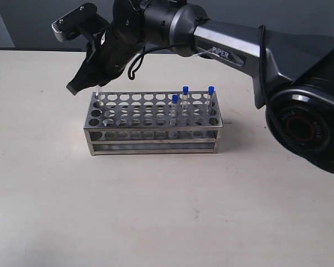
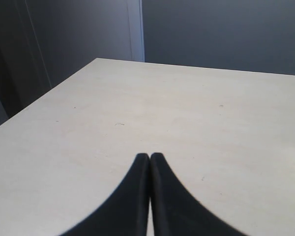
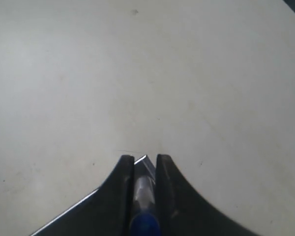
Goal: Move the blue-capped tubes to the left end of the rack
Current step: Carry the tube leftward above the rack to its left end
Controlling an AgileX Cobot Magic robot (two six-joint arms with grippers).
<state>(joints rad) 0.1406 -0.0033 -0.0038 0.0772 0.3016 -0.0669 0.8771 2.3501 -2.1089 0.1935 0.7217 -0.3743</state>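
Holding one blue-capped tube (image 3: 143,194) in my right claw (image 3: 145,160), I am pinching it just below its cap, jaws parted only by the tube's width. Its clear lower end is hanging at the back corner hole at the left end of the rack (image 1: 153,127); whether the tip is inside, I cannot tell. The other three tubes (image 1: 175,99) (image 1: 185,89) (image 1: 211,90) are standing toward the right end. I am aiming to hold it plumb, ease straight down, and loosen only once seated. My left claw (image 2: 149,156) is sitting closed and empty over the table (image 2: 196,108).
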